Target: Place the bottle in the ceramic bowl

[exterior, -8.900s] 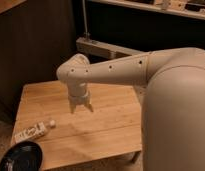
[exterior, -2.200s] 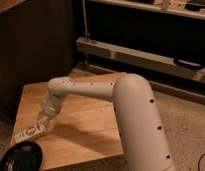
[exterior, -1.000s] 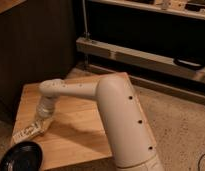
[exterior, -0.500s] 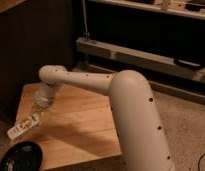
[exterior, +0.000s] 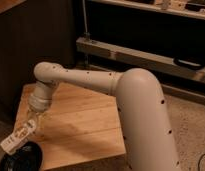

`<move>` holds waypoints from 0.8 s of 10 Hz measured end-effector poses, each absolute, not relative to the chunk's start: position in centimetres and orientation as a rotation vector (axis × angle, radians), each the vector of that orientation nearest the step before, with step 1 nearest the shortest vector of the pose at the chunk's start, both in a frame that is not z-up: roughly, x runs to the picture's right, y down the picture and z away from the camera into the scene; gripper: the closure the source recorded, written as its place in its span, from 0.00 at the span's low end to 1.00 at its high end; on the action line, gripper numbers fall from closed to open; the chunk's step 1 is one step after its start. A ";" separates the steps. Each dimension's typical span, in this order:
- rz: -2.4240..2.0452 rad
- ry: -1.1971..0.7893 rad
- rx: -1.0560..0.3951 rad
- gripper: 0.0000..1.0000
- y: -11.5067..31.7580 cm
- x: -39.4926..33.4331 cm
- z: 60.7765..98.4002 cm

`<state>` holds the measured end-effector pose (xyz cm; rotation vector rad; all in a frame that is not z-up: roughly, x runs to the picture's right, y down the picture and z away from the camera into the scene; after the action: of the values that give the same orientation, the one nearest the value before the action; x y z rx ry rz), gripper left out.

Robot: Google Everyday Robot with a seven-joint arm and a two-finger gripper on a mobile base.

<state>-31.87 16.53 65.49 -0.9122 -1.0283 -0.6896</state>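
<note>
The gripper (exterior: pixel 31 121) sits at the lower left of the frame, pointing down over the left edge of the bench (exterior: pixel 83 122). Its fingers (exterior: pixel 34 118) are clamped on the upper end of the bottle (exterior: pixel 16 139). The contact is small and dim, so how much of the bottle lies between them is hard to judge.

The bottle is clear plastic with a white, dark-printed label. It hangs tilted, with its free end low and to the left, clear of the bench top. Directly beneath it, in the bottom left corner, is the bowl (exterior: pixel 22 159), round, shallow and glossy black. The bottle's low end is just above the bowl's rim, and I cannot tell whether they touch.

The arm (exterior: pixel 88 80) is smooth, off-white and dotted with small holes. It sweeps from the lower right up to a bent joint at the upper left, then drops to the gripper. The bench is pale planked wood. A dark panel (exterior: pixel 31 45) stands behind it, a grey metal rail (exterior: pixel 146 55) crosses the upper right, and speckled floor (exterior: pixel 193 125) shows at the right.
</note>
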 end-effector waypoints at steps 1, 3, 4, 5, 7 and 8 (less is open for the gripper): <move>-0.714 -1.047 -0.933 1.00 18.2 -32.0 65.5; -0.772 -1.065 -0.950 1.00 20.6 -32.5 65.6; -0.795 -1.057 -0.949 1.00 21.2 -32.6 66.2; -0.826 -1.044 -0.944 1.00 22.0 -32.8 66.8; -0.946 -1.008 -0.915 1.00 24.1 -34.6 67.1; -0.981 -0.990 -0.907 1.00 24.6 -35.1 66.7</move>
<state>-35.12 24.61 66.75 -0.9065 -0.9903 -0.9808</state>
